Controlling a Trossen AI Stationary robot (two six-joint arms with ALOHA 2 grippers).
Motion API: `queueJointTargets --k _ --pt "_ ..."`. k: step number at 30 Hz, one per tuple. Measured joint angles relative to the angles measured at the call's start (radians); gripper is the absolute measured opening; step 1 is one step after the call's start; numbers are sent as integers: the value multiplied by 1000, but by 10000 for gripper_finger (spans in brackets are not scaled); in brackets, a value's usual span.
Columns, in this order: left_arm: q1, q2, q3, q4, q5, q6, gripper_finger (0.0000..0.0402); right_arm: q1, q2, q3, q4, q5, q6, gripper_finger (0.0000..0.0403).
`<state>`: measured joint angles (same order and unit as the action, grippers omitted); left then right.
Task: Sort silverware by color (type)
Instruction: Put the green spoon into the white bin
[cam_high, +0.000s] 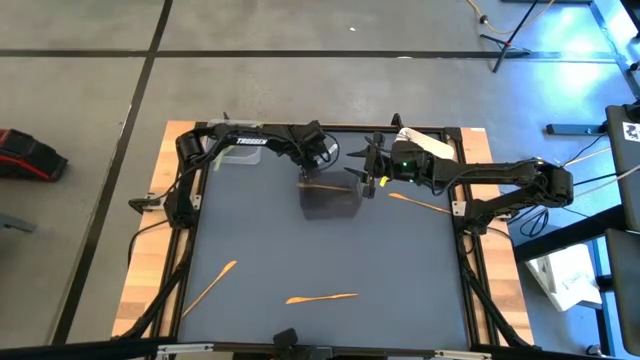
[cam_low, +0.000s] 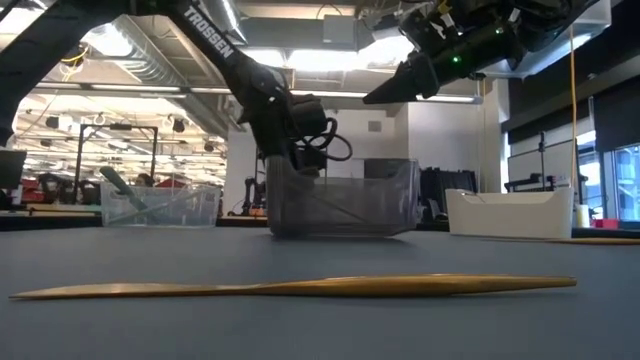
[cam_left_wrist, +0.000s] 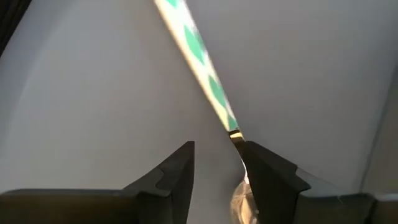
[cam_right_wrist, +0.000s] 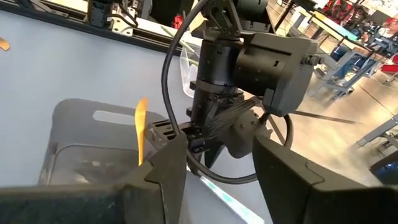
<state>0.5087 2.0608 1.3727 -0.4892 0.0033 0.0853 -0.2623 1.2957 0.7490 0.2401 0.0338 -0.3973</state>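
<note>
Orange utensil (cam_right_wrist: 141, 127) lies across the grey container (cam_high: 330, 197), left gripper low behind it, right gripper raised beside it.

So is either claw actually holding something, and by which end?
Right gripper: nothing, it stands open. Left gripper, behind the grey container: also open, with a gold tip beside one finger; whether that is gripped cannot be told.

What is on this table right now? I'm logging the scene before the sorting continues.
orange utensils: three loose on the mat, tan-orange; two near the front, one at the right
orange utensil: one, lying across the dark grey bin
dark grey bin: one, translucent, centre rear
clear container: one, rear left, utensil inside
white container: one, rear right
left gripper: fingers open, down at the dark grey bin
right gripper: fingers open, raised beside the bin
</note>
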Motion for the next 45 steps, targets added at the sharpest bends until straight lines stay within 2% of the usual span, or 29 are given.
queueJointTargets --k 6,13,22,29,34,39,45 --pt "-10 -16 -3 -7 17 2 137 0 0 0 -1 0 0 175" --pt "-45 -103 -5 -63 41 26 137 0 0 0 -4 0 0 175" --pt "-58 -166 -9 -132 -44 76 137 0 0 0 -43 12 8 175" --pt "-12 -166 -153 -23 -43 110 137 -18 21 0 -129 205 8 175" --pt "23 -171 -232 70 10 109 137 -91 92 1 -127 191 9 175" --pt "46 -167 -238 80 105 95 137 -141 133 0 -122 185 11 175" --pt "50 -209 -238 22 103 101 137 -145 133 0 -106 179 11 175"
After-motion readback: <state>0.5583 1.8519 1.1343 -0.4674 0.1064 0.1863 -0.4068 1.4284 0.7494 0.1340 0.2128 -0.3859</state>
